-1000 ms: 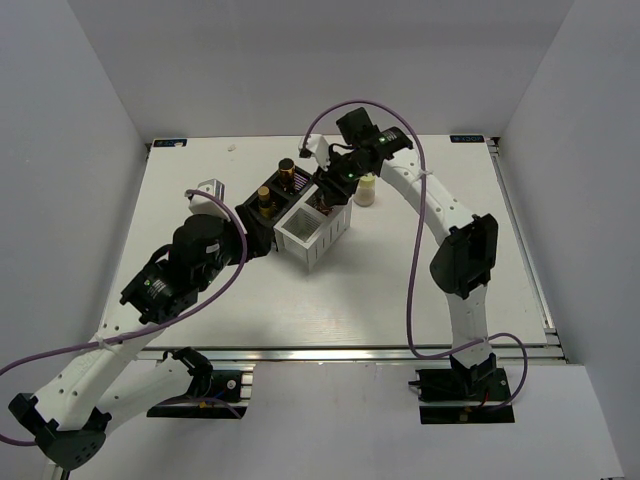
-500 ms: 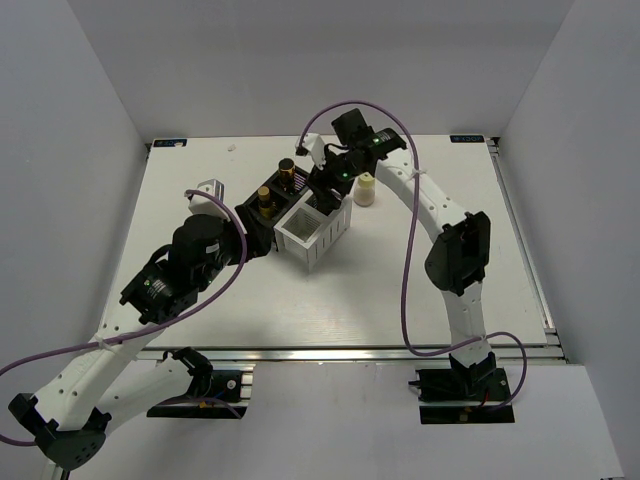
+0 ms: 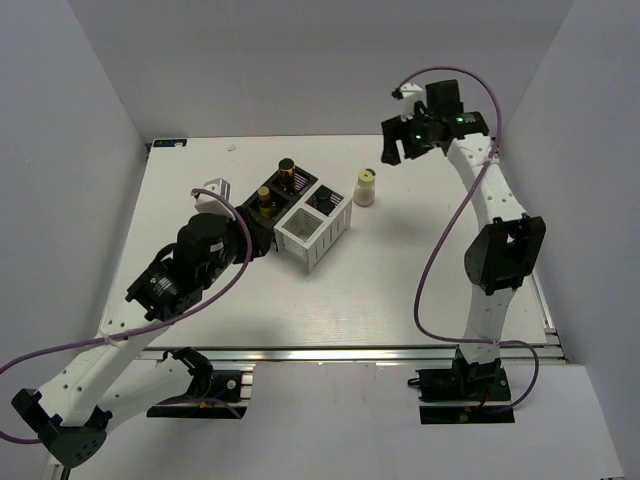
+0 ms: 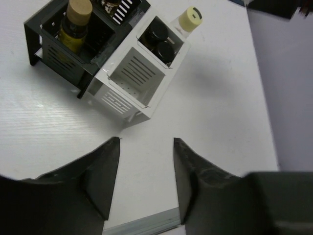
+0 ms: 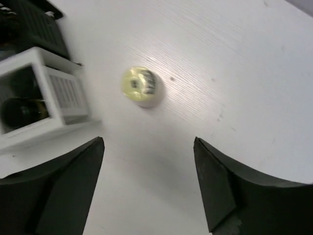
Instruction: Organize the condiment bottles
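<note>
Top external, white table [image 3: 400,285], grey walls [image 3: 60,100]

Nothing can be read; the dark print atop the cream jar [image 5: 141,85] is too blurred.

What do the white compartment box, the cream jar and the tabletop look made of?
White compartment box: thin painted sheet metal or plastic, can't tell which; matte, slotted walls with crisp edges. Cream jar: pale body, yellowish matte lid, probably plastic. Tabletop: white board with fine parallel streaks and a soft sheen, perhaps laminate or plastic sheet.
</note>
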Available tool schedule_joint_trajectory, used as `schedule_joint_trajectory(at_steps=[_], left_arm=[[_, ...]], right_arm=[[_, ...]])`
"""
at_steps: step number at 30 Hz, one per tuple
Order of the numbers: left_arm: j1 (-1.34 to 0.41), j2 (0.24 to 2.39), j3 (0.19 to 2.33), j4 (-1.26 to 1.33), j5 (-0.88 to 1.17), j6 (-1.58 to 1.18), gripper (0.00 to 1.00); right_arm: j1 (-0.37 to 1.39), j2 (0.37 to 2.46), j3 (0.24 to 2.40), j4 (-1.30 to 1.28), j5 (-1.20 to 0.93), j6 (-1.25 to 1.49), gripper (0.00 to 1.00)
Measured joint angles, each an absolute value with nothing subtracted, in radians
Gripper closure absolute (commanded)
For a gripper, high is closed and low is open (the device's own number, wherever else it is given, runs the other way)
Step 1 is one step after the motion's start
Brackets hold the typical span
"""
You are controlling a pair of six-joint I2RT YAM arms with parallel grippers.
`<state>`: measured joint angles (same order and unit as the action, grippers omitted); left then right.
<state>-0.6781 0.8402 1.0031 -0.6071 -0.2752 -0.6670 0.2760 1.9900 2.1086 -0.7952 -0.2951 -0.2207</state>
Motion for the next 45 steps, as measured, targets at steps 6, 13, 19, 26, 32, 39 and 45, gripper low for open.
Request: schedule_joint_trajectory(at_steps=[6,13,19,26,32,39,45], left_arm=[[-0.678,0.872,1.003,-0.590,-0.269,-0.672,0.25],[-0.678,0.891,1.003,-0.594,-0.269,-0.679,0.24],[-0.678,0.892,1.003,-0.599,-0.269,-0.694,0.24],[-0.678,0.921,1.003,-0.614,-0.269,-0.705,0.24],[-0.678,0.937,1.003,-0.624,-0.269,-0.719,0.24],[-0.678,0.937,1.003,-0.620,-0.269,-0.726,0.24],[-0.678,0.937,1.001,-0.604,-0.269,-0.726,0.24]], right_arm=[[0.168,2.099,2.080,-0.805,-0.302,-0.230,0.11],[0.206,2.238,2.106,-0.829,-0.387,-0.311,0.11],[0.226,2.244,2.043,-0.770,-0.429,-0.377,0.11],[0.271,2.297,2.051,-0.661,-0.429,-0.396,0.11],[0.302,2.371,2.085,-0.571,-0.421,-0.381,0.28],[0.298,2.325,1.996,-0.466,-0.394,-0.372,0.91],[0.296,2.252,1.952,-0.478,-0.397,-0.379,1.00]])
